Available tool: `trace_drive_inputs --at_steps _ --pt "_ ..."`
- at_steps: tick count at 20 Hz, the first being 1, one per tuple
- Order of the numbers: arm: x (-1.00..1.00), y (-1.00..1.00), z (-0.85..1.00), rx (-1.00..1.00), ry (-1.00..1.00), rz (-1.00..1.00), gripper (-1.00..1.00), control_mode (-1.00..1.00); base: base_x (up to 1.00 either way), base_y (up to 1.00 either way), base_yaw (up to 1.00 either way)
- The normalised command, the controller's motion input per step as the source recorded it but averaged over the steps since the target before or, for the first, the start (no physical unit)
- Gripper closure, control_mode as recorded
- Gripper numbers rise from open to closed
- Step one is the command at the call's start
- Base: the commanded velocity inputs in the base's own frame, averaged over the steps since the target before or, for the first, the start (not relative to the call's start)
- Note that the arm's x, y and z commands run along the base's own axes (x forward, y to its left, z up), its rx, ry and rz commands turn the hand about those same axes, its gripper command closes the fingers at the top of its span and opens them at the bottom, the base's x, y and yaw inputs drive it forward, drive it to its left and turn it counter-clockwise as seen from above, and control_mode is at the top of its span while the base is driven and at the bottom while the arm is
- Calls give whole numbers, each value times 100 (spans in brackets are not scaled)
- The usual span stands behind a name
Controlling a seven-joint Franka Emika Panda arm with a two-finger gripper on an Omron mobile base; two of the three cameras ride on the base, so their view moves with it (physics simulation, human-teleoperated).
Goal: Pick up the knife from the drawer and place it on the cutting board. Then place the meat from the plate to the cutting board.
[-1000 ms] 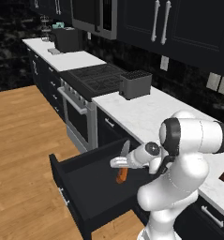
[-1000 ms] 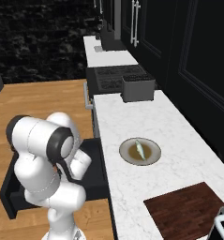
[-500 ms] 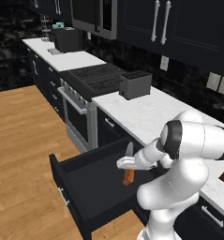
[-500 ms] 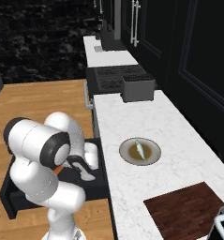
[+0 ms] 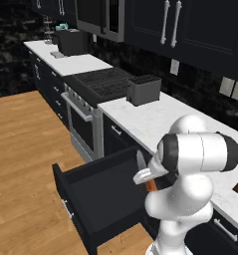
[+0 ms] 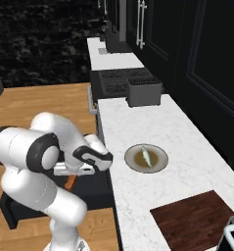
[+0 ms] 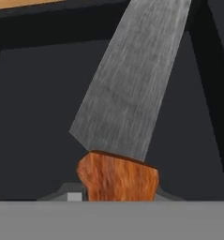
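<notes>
Dark kitchen, wide black drawer [image 5: 98, 194] pulled open at lower left. Two-finger gripper [image 5: 149, 178] clamped on the orange-handled, grey-bladed knife [image 5: 145, 171], frame centre, above the drawer.

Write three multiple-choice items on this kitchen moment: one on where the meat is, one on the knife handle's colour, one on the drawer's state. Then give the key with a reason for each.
1. Where does the meat lie?
A. on the cutting board
B. on the plate
C. in the drawer

2. What colour is the handle of the knife?
A. orange
B. blue
C. white

3. How is the drawer?
A. shut
B. taken out and on the floor
C. pulled open

Key: 1 B, the pale piece rests on the plate, and the cutting board is bare. 2 A, the hand view shows an orange handle below the grey blade. 3 C, its dark inside is exposed beneath the gripper, which is closed on the knife.
</notes>
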Motion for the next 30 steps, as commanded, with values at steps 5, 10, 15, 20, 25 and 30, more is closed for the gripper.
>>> trace_drive_inputs --at_steps 5,10,15,20,25,30 --pt "5 0 100 -21 16 0 100 -100 0 0 0" --pt "0 0 100 -11 3 0 100 -100 0 0 0" --pt "0 0 100 -6 0 0 100 -100 0 0 0" --pt "0 0 100 -4 0 0 100 -100 0 0 0" --pt "0 0 100 -2 0 0 100 -100 0 0 0" --pt "0 0 100 0 1 2 100 -100 0 0 0"
